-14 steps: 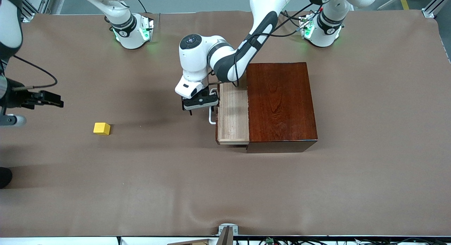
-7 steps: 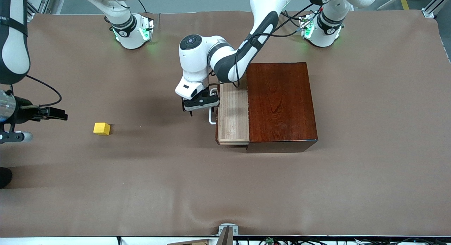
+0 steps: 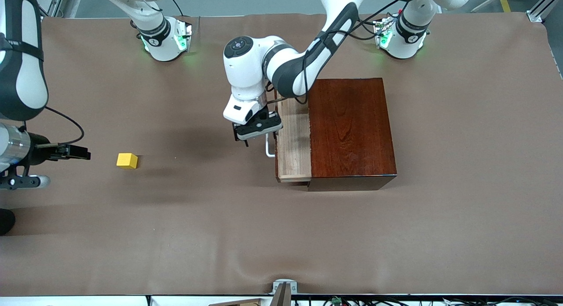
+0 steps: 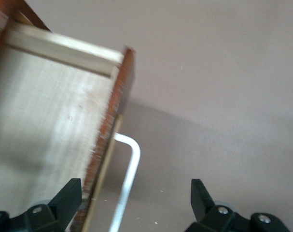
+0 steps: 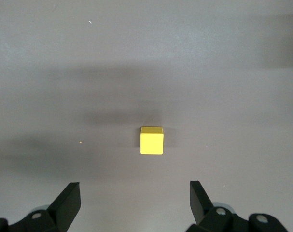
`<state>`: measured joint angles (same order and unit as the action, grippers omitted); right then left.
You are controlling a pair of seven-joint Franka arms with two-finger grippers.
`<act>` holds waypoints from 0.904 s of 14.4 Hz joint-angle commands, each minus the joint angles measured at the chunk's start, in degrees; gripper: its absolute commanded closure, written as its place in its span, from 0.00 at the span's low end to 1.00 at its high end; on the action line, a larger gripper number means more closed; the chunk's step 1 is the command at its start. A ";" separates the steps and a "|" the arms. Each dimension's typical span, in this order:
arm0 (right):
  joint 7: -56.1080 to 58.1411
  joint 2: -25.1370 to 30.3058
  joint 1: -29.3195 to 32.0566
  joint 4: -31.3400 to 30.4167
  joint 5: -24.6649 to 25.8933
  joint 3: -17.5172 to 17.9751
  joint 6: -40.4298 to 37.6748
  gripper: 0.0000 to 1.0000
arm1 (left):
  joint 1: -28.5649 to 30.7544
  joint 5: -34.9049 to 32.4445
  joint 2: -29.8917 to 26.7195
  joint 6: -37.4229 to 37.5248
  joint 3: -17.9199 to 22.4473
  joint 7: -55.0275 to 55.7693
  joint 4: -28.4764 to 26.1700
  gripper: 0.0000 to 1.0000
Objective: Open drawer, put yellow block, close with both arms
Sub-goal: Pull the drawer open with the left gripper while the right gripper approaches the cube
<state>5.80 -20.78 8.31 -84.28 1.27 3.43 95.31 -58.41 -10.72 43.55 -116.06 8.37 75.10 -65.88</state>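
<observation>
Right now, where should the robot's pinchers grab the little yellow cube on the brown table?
Probably across two flat side faces of the small bright yellow cube, coming straight down from above. It sits flat and alone on the brown table cover, with bare space all round. The open right gripper looks wider than the cube, with its fingers standing either side of the cube's line.

**Cut off and covered**

The left arm [image 3: 303, 64] covers the drawer's [image 3: 292, 143] corner farthest from the front camera. The left wrist view smears the tray and crops the handle [image 4: 127, 183]. The right arm [image 3: 20, 77] runs off the front view's edge.
</observation>
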 commanded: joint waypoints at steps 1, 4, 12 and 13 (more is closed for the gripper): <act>-0.52 -1.80 1.45 0.09 -0.21 0.78 1.89 0.00 | -0.04 0.00 -5.65 3.20 0.60 -2.58 -0.66 0.00; -0.52 -3.30 2.15 -0.09 -0.30 0.78 3.04 0.00 | 1.27 -0.26 -8.73 8.02 0.60 -4.43 -0.83 0.00; -4.30 -3.74 1.19 -9.47 -0.30 0.78 13.66 0.00 | 11.55 -0.08 -21.47 26.56 0.51 -21.56 -2.15 0.00; -4.39 -3.74 1.36 -10.97 -0.30 0.78 14.46 0.00 | 12.87 -0.43 -22.79 28.58 0.59 -22.01 -2.15 0.00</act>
<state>3.19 -25.16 9.32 -91.39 1.20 3.68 107.28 -47.53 -10.74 24.36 -90.56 9.39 55.10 -66.05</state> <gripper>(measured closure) 0.000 0.000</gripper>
